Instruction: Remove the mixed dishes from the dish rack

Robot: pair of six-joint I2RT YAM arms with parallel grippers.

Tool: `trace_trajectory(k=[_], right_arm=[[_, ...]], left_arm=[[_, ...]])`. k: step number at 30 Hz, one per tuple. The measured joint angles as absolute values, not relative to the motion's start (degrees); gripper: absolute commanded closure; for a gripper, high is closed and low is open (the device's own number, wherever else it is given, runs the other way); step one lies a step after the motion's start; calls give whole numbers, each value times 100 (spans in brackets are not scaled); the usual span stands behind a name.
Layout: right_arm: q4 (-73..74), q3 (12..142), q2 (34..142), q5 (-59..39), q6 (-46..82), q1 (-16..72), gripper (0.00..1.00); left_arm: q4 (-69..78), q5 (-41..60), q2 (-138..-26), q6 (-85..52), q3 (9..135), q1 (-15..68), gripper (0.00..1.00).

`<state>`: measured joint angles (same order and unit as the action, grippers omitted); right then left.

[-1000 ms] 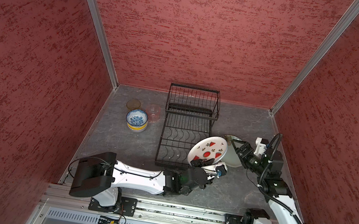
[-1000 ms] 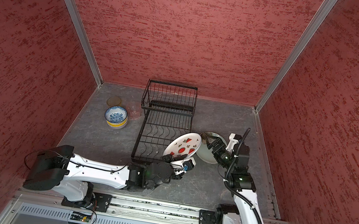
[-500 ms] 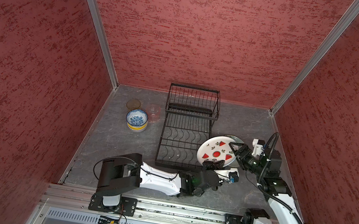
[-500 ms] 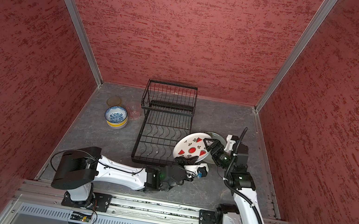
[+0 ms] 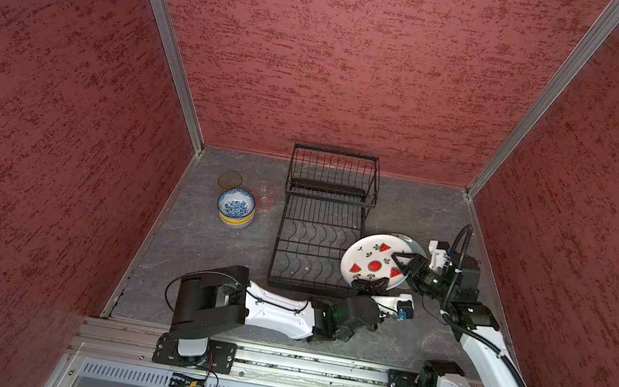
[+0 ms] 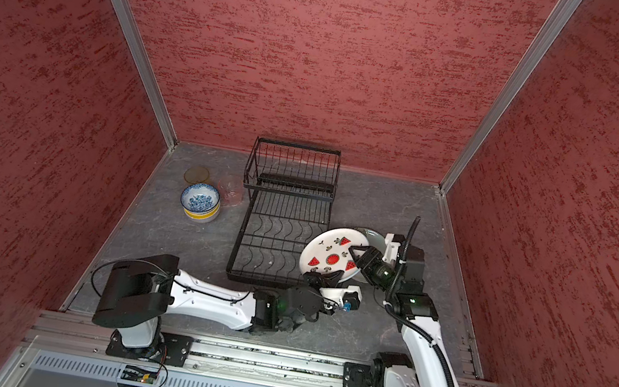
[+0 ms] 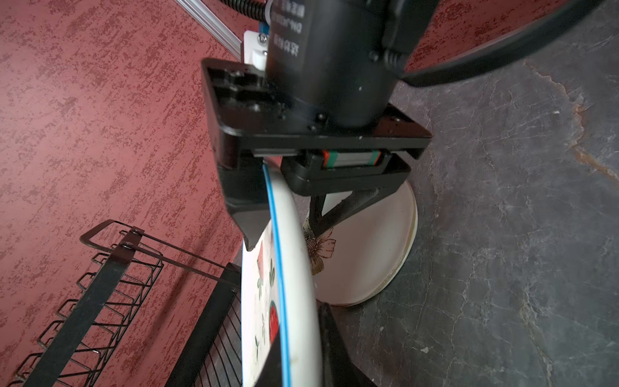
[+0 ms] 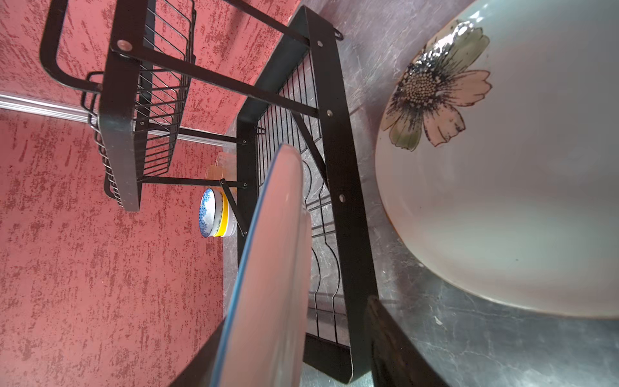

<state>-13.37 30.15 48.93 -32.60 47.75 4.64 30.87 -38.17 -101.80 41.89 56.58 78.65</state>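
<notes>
Watermelon plate [image 5: 373,257] in clamp of left tool [image 5: 369,285] (lower rim), right tool [image 5: 399,264] apart astride it; flowered plate [image 6: 375,238] mostly hidden.

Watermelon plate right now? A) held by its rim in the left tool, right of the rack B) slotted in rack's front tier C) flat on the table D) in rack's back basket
A: the left tool is shut on the near rim of the watermelon plate, which is tilted beside the right edge of the dish rack; the right tool has its jaws straddling the right-hand rim.
</notes>
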Motion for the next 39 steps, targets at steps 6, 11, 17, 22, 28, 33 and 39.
trace_trajectory(k=[6, 11, 17, 22, 28, 33, 39], right_arm=[[-1334, 3015, 4934, -3323, 4755, 464, 65], [-1332, 3015, 5039, -3441, 4781, 436, 64], [-1291, 3037, 5249, -3651, 4901, 427, 64], [-1184, 3048, 5336, -3758, 5006, 412, 66], [-1192, 3050, 5325, -3824, 5059, 353, 85], [-1216, 3059, 5282, -3857, 5072, 309, 96], [-1249, 3085, 5271, -3955, 5085, 250, 100]], left_arm=[[3138, -3795, -10180, 4187, 5599, 7863, 100], [3197, -3734, -10178, 4095, 5522, 7843, 100], [3203, -3693, -10165, 3924, 5441, 7826, 100], [3216, -3638, -10156, 3859, 5430, 7784, 100], [3247, -3544, -10156, 3830, 5428, 7756, 100], [3308, -3474, -10156, 3835, 5426, 7741, 100], [3354, -3461, -10156, 3846, 5426, 7741, 100]])
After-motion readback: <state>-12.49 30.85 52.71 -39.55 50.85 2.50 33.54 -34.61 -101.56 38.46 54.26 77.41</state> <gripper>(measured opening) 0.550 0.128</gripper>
